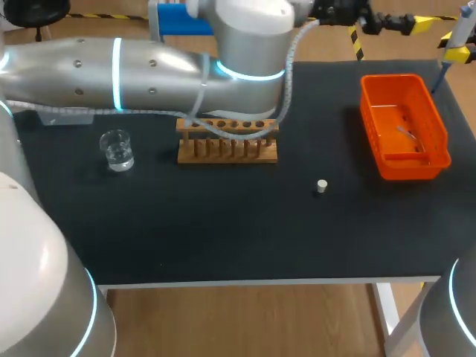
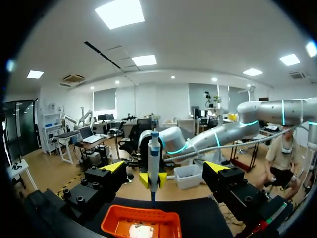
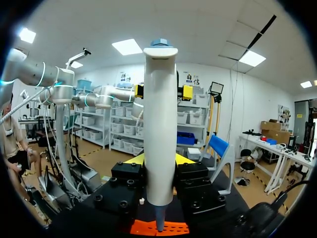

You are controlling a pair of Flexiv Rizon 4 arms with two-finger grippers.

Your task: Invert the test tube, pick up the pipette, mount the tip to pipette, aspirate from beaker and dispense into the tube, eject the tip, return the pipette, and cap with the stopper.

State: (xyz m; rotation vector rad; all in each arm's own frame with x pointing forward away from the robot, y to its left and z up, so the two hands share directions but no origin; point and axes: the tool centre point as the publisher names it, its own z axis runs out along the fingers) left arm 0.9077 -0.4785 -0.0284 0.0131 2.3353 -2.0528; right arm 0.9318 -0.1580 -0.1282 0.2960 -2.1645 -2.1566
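Pipette (image 1: 460, 26) was held at the head view's upper right, behind the orange basket (image 1: 409, 169); stopper (image 1: 321, 186) lay right of centre. Left wrist view: left gripper (image 2: 166, 167) was spread wide. Right wrist view: right gripper (image 3: 159, 161) clamped the pipette upright.

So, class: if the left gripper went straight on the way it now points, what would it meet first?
Probably the pipette, held upright in the right gripper above the orange basket; depth is unclear.
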